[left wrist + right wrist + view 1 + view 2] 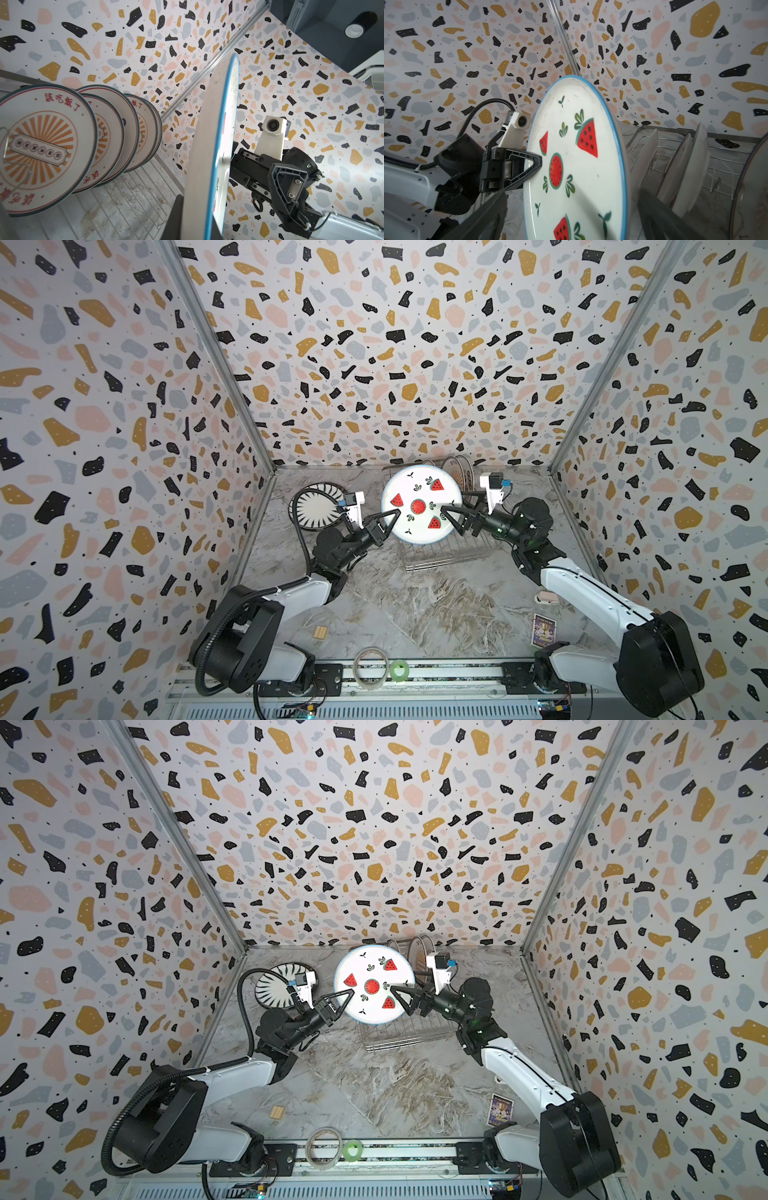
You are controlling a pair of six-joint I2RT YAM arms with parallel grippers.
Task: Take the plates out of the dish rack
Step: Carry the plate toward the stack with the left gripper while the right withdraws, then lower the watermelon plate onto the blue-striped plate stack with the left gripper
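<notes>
In both top views the left gripper (395, 513) has its jaws clamped on the near-left rim of the watermelon plate (415, 489), holding it raised with the printed face toward the camera. The right gripper (451, 508) stands at the plate's opposite edge with jaws wide apart. The right wrist view shows one finger on either side of the plate, each clear of it.

The plate hangs over the dish rack (440, 558) at the back of the marble table (415, 614) and hides much of the rack's wire floor from above. Behind it, sunburst plates (41, 145) stand on edge at the rack's far end, about five in the left wrist view, overlapping one another. Red characters on their rims read 該吃飯了; the small label at the centre is too fine to read.

A dark-stroked plate (313, 508) lies flat on the table left of the rack, partly behind the left wrist camera. Near the front edge sit a clear tape roll (355, 668), a green tape roll (399, 670), a wooden block (320, 632) and a printed card (543, 630) whose lettering is illegible.
</notes>
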